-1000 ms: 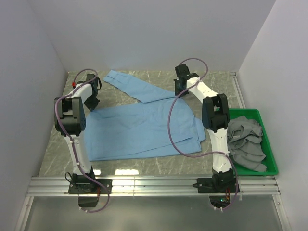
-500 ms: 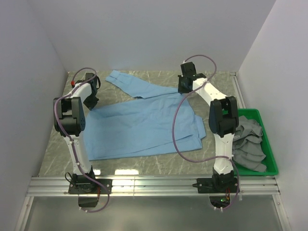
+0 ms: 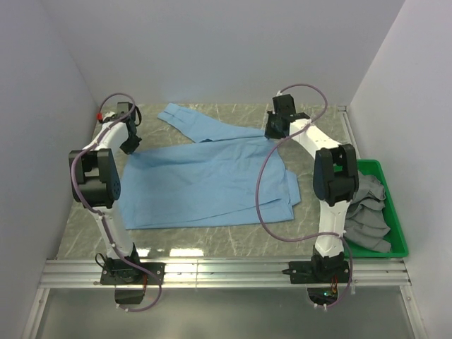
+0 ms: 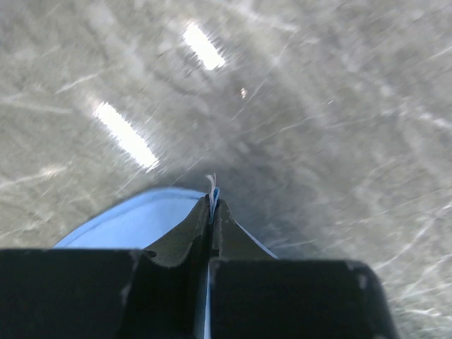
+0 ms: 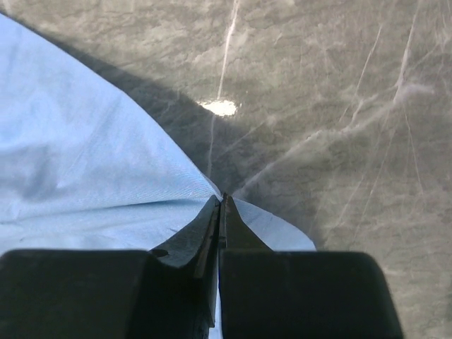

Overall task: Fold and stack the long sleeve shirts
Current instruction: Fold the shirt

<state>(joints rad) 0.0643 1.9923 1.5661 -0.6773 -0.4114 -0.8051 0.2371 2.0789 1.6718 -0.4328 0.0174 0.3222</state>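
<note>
A light blue long sleeve shirt (image 3: 205, 180) lies spread across the marble table, one sleeve (image 3: 205, 126) stretched toward the back. My left gripper (image 3: 130, 145) is shut on the shirt's far left corner; a sliver of blue cloth (image 4: 213, 192) sticks out between the closed tips (image 4: 212, 205). My right gripper (image 3: 271, 134) is shut on the shirt's far right corner, with blue cloth (image 5: 85, 169) fanning out from both sides of the closed tips (image 5: 222, 201). More shirts, grey (image 3: 364, 208), lie piled in a tray.
A green tray (image 3: 397, 219) holding the grey pile stands at the right edge of the table. White walls close in the left, back and right. The arm bases and a metal rail (image 3: 226, 272) run along the near edge.
Both grippers have risen a little with the cloth held, lifting the shirt's far edge near them; the near hem has barely moved.
</note>
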